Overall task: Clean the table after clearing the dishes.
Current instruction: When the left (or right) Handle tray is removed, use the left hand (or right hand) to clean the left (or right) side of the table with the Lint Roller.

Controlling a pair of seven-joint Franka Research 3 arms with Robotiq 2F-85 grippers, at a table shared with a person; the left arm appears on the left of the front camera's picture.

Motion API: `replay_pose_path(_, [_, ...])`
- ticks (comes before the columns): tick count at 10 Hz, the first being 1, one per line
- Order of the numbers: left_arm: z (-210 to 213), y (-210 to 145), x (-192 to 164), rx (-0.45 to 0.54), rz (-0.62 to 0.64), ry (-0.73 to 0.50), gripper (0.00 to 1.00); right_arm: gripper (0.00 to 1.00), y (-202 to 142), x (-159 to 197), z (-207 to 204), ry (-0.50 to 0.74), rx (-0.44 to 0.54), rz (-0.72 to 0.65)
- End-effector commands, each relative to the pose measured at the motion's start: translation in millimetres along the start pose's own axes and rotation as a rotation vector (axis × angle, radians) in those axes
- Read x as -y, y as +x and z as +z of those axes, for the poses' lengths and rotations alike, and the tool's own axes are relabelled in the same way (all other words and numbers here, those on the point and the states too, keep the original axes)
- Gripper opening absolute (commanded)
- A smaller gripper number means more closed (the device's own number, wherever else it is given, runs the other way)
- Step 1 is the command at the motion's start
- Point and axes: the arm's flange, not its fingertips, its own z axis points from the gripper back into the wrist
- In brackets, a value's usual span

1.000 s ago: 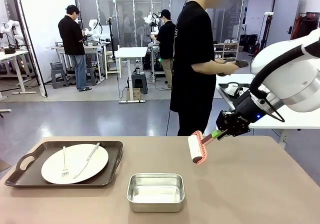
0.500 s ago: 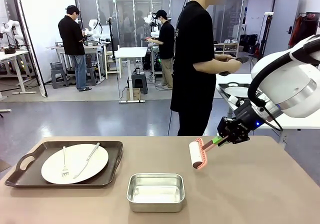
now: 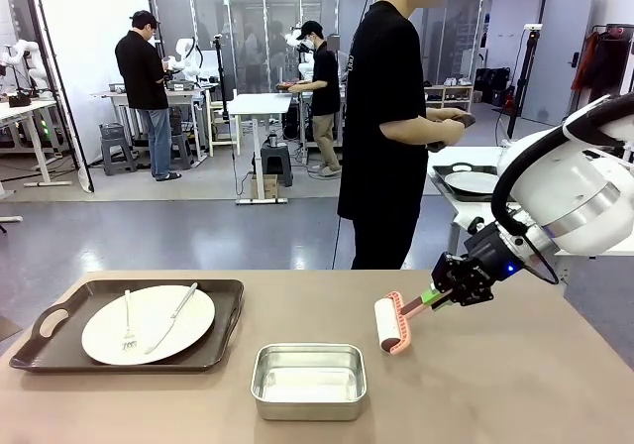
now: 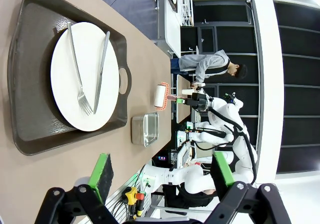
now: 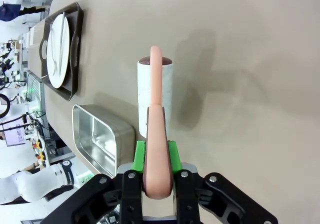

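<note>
Right gripper clamped on the pink handle of a lint roller, whose white roll is held low over the right half of the table; whether the roll is touching the top cannot be told, though in the right wrist view a shadow is cast close beside the lint roller. Left gripper is shown with its fingers spread apart and nothing between them, hanging above the left end of the table. One of the dishes, a white plate carrying a fork and a knife, is seen on a dark tray at the left of the table; a second plate lies on the white table beyond the right arm. A steel pan stands empty near the front edge, between tray and roller. For the rolling step, it is judged that the roll should be laid flat so that its whole width meets the surface, pressed lightly and evenly, and drawn in straight, overlapping strokes kept clear of the pan and the tray. The ground beneath the tray is best left until that tray has been removed. No brand, label or legible writing can be made out on the roller, pan or dishes.
</note>
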Motion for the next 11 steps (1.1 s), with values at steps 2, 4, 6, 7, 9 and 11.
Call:
replay_pose_path(2, [3,-3,1,-0.008,-0.009,-0.007,1.00,0.21,7,15,-9,0.033,0.004,-0.024])
replay_pose_path(4, [3,-3,1,-0.008,-0.009,-0.007,1.00,0.21,5,20,-5,0.026,0.010,-0.027])
replay_pose_path(6, [3,-3,1,-0.008,-0.009,-0.007,1.00,0.21,4,32,-3,-0.010,-0.006,-0.069])
replay_pose_path(7, [3,-3,1,-0.008,-0.009,-0.007,1.00,0.21,5,38,-1,-0.008,-0.011,-0.073])
replay_pose_path(9, [3,-3,1,-0.008,-0.009,-0.007,1.00,0.21,9,46,2,-0.005,-0.022,-0.093])
replay_pose_path(11, [3,-3,1,-0.008,-0.009,-0.007,1.00,0.21,29,53,8,0.007,-0.075,-0.124])
